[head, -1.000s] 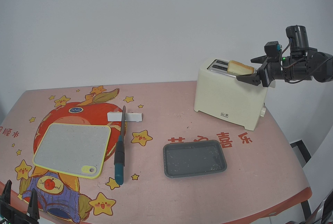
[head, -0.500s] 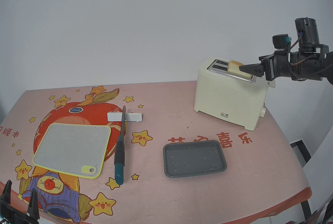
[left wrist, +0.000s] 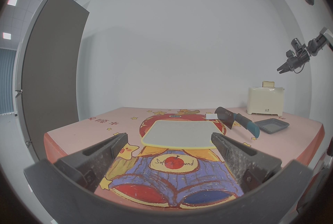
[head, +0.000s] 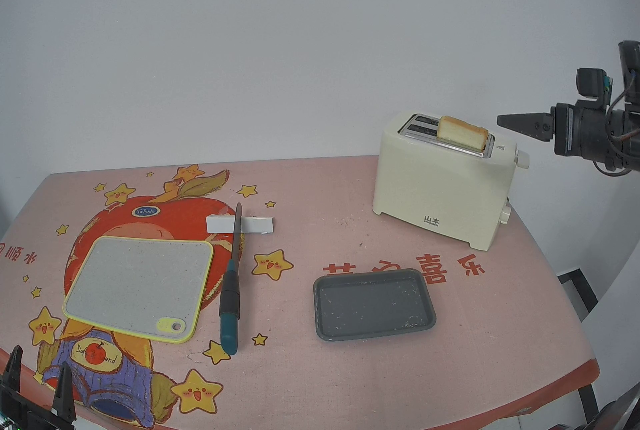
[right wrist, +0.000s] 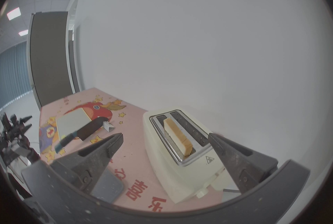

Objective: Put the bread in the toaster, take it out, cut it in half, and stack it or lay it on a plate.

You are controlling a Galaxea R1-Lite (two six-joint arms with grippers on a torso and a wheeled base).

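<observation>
Bread [head: 462, 133] stands in your toaster [head: 440, 185] by the worktop's [head: 400, 378] right edge — right hand [head: 510, 119], fingers spread and empty, hangs clear at its 3 o'clock.

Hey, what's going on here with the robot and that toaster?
A slice of bread stands in the toaster, its top sticking out. The right gripper hangs open in the air beside the toaster, touching nothing. The left gripper is open, low at the near table edge. The knife, cutting board and grey tray lie untouched.
</observation>
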